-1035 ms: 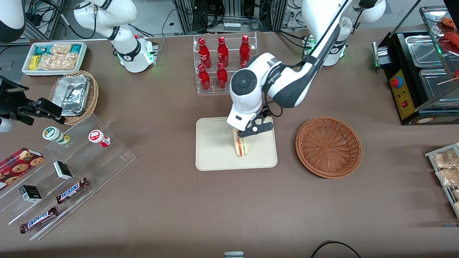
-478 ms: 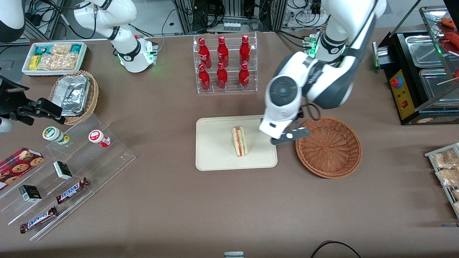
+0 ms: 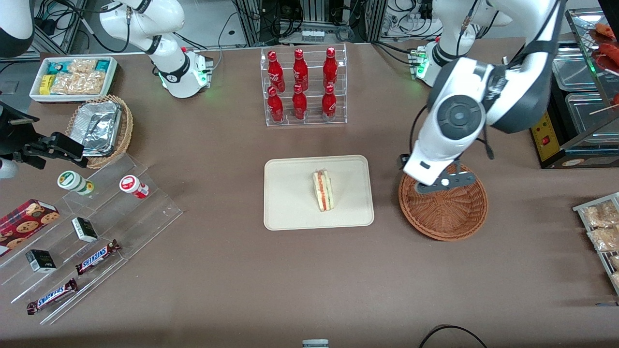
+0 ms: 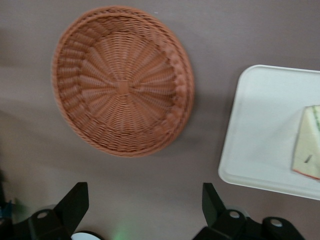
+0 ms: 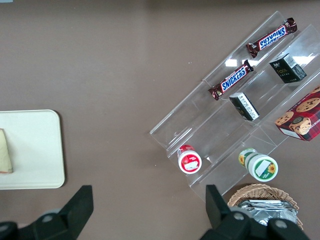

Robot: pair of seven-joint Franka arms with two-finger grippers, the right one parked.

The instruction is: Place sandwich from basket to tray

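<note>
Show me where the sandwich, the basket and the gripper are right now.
sandwich [image 3: 323,190], front view, its striped filling edge.
basket [image 3: 447,215], front view, bare woven floor nearer the camera.
gripper [image 4: 145,210], left wrist view, midway between its open fingertips, above the table beside the basket.

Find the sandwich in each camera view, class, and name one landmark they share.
Front view: sandwich on the tray, apart from the end effector above the basket.
Left wrist view: sandwich on tray.
Right wrist view: sandwich at picture edge.
Shared landmark: tray.
</note>
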